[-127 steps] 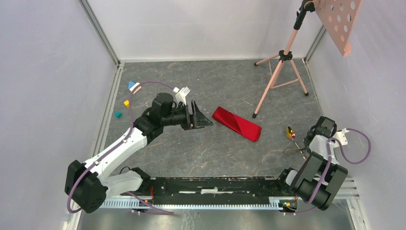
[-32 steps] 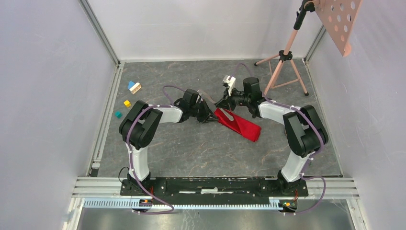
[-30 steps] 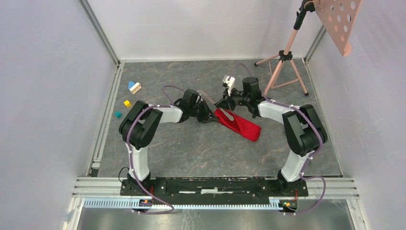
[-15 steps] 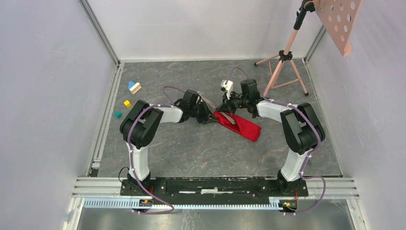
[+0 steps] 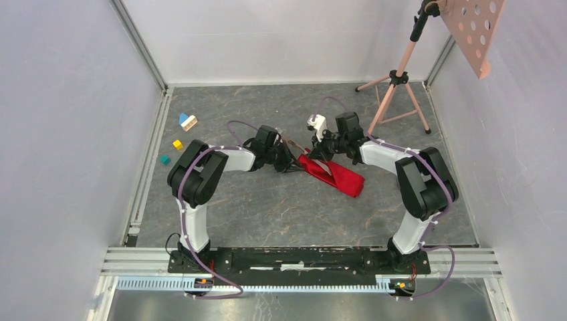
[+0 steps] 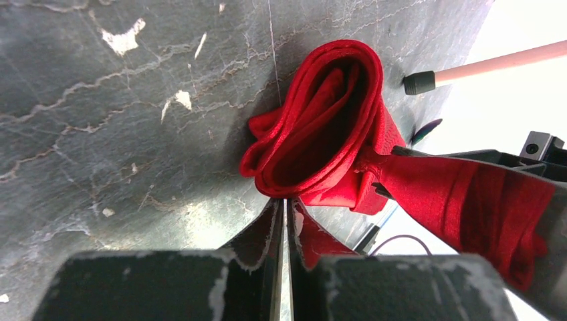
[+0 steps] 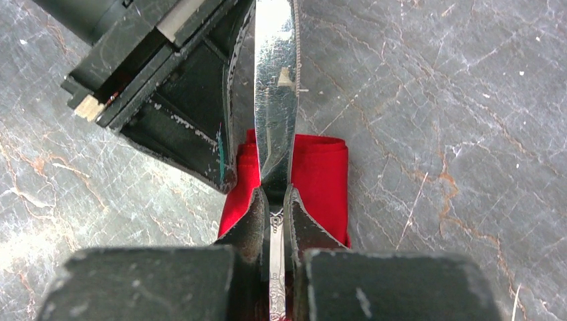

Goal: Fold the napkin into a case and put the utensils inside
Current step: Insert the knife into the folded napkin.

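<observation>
Left end effector (image 6: 281, 212) clenched, tips pinching the lower lip of the case (image 6: 314, 134) at its open end, so the mouth gapes toward the wrist camera. Right end effector (image 7: 273, 200) clamped on the handle of a knife (image 7: 274, 93); blade points forward over the case's open end and runs past the top of the wrist view. Case lies on the worktop (image 5: 281, 207) about mid-field, between the two arms, slanting toward the right and nearer. Around it: the black body of the left end effector sits just beside the blade on its left, crowding the mouth; one dark-tipped foot of a pink tripod stand (image 5: 396, 79) rests near the case's far side; a perforated pink board (image 5: 471, 27) shows at the top right corner. Well apart, by the left wall, small blocks: one blue-and-pale (image 5: 186, 121), one yellow (image 5: 176, 144), one teal (image 5: 164, 160). Count: two arms, one case, one knife in view, three block spots, one stand with three legs, one board. Materials: case is soft thin red cloth, rolled in several layers at the mouth, creased. Knife is shiny silver metal, flat blade with fine serrations on one edge, handle embossed. Worktop dark grey, marbled with pale veins and chips. Fingers black, scuffed pale at the edges.
</observation>
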